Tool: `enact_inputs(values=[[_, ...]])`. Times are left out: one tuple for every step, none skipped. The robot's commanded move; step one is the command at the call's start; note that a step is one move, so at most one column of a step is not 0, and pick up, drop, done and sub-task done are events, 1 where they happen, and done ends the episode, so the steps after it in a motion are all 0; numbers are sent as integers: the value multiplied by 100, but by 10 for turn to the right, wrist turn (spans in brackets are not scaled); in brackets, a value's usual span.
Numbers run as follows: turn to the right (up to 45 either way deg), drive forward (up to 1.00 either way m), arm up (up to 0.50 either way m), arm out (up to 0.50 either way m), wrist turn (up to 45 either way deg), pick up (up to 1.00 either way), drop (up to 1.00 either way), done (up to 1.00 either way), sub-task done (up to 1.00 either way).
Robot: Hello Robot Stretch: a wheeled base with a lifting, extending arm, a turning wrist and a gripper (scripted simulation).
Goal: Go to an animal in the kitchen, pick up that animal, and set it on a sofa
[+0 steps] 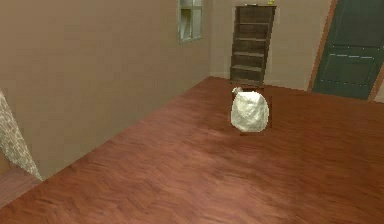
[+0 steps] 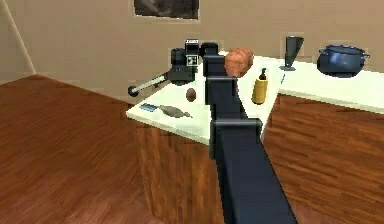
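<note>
In the arm side view my arm (image 2: 240,150) reaches out over a white-topped counter (image 2: 310,88). My gripper (image 2: 142,87) stands at the counter's left end, its thin grey fingers pointing left and down. I cannot tell whether it holds anything. Just below it on the counter lie a small grey elongated figure (image 2: 174,111), a small brown oval thing (image 2: 190,95) and a flat bluish piece (image 2: 148,106). A brown rounded lump (image 2: 237,62) sits right of the arm's far end. In the forward view a pale lumpy shape (image 1: 249,110) rests on the wooden floor.
A yellow bottle (image 2: 260,87), a dark goblet (image 2: 291,50) and a dark blue pot (image 2: 340,58) stand on the counter. The forward view has a beige wall (image 1: 90,70) on the left, a dark bookshelf (image 1: 252,45) and a green door (image 1: 352,50) beyond open wooden floor.
</note>
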Motion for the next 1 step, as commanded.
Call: enact_inputs(values=[[0,0,0,0,450,0,0,0,0]])
